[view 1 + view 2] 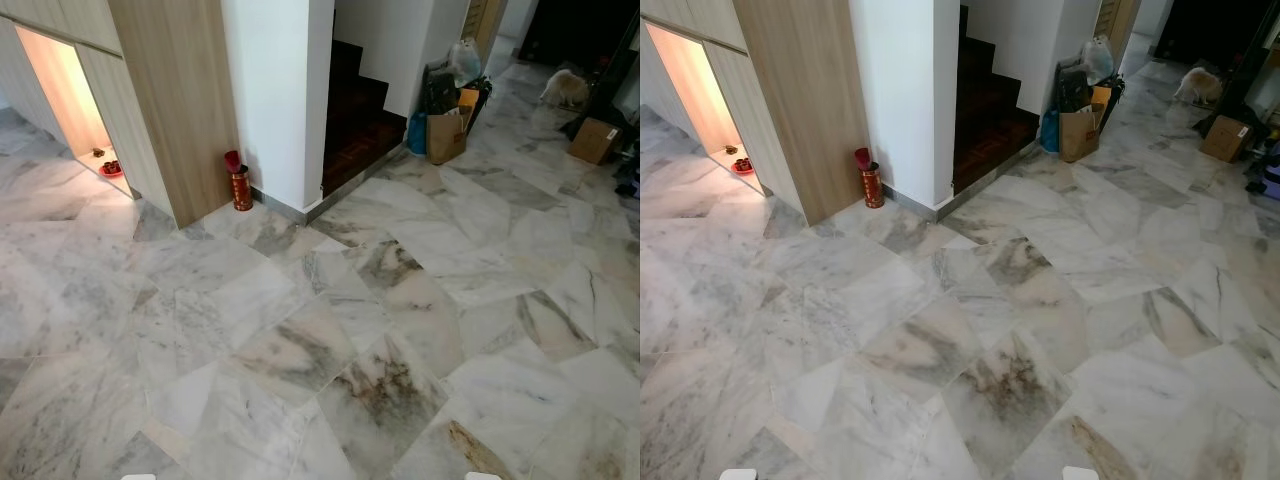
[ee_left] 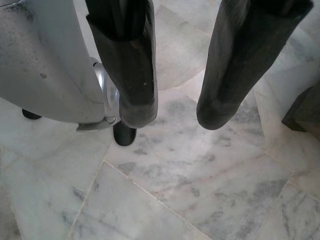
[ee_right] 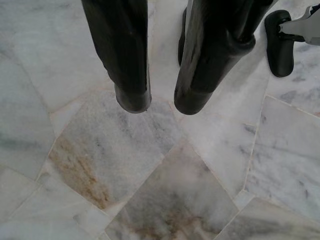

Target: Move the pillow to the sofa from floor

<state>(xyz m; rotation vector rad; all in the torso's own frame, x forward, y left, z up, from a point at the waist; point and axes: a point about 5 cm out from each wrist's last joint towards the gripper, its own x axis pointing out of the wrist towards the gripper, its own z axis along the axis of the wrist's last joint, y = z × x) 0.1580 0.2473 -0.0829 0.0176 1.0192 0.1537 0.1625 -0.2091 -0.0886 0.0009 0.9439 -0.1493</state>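
Observation:
Both arms hang down over the grey-veined marble floor (image 1: 330, 330). In the left wrist view my left gripper (image 2: 175, 117) points at the tiles, its two black fingers (image 2: 132, 65) apart with nothing between them. In the right wrist view my right gripper (image 3: 162, 104) also hangs above the floor, with a narrow gap between its fingers (image 3: 122, 55) and nothing held.
A wood-panelled wall (image 1: 170, 100) and a white pillar (image 1: 275, 90) stand ahead on the left, with a red canister (image 1: 240, 182) at their foot. Dark stairs (image 1: 355, 110) rise behind the pillar. Bags (image 1: 447, 110), a cardboard box (image 1: 594, 140) and a pale furry animal (image 1: 565, 88) lie at the far right.

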